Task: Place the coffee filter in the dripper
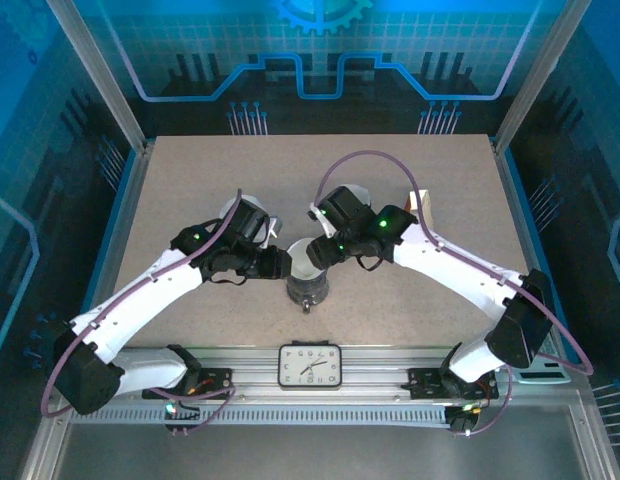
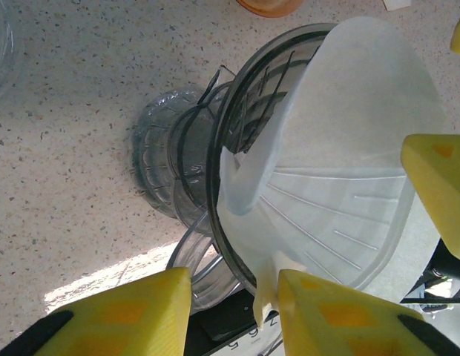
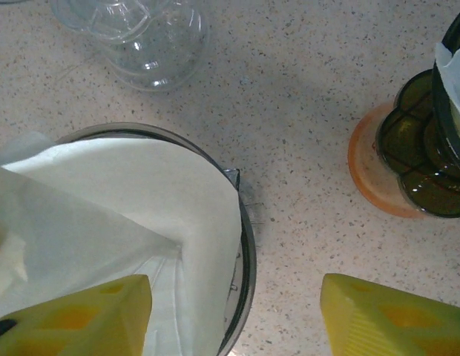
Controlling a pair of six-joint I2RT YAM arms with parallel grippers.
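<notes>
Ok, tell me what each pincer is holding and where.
Left pincer appears to pinch the dripper at its rim, the filter edge included. Right pincer is open, holding nothing.

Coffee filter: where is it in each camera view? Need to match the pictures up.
Top external: coffee filter near the centre of the picture, sitting in the dripper.
Left wrist: coffee filter upper right, a white cone inside the dark rim.
Right wrist: coffee filter lower left, folded white paper inside the rim.
Shared landmark: the dripper rim around the paper.
</notes>
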